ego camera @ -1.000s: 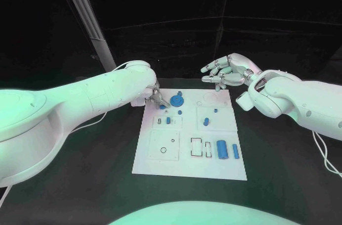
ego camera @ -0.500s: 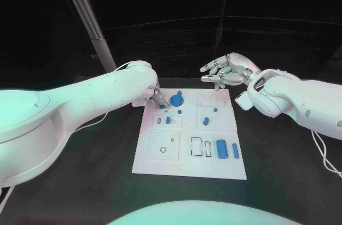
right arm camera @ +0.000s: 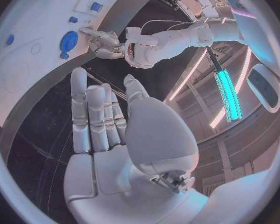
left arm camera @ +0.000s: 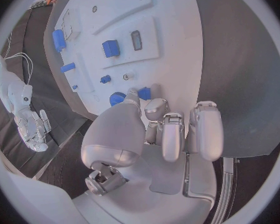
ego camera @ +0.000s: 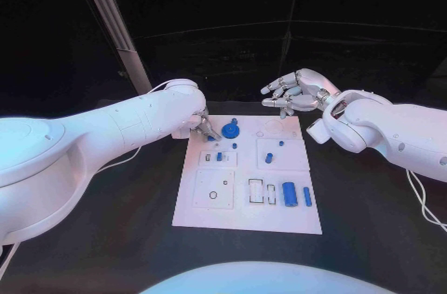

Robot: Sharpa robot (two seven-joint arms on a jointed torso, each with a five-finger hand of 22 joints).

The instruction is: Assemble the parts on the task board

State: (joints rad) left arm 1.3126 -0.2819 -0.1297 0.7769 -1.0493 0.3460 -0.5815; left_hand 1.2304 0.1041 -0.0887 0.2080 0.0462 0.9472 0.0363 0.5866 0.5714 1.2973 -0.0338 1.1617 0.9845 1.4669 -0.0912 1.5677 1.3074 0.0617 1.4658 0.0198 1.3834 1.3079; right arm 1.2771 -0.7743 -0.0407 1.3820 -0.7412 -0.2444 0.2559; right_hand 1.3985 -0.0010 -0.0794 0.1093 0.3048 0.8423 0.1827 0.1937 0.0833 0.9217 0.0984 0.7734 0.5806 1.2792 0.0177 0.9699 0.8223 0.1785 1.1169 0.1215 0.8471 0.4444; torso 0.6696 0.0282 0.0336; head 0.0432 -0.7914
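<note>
Head view shows the left hand (ego camera: pixel 202 127), fingers drawn together at a blue gear (ego camera: pixel 230 133) at the white board's (ego camera: pixel 244 218) eleven o'clock, right hand (ego camera: pixel 294 92) spread empty beyond one o'clock, two blue cylinders (ego camera: pixel 290 194) loose at four o'clock, assembly judged incomplete.

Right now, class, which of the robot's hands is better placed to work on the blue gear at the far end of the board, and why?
The left. The left hand is down at the task board's far left corner, fingers right by the blue gear. The right hand hovers open beyond the far edge, holding nothing.
</note>
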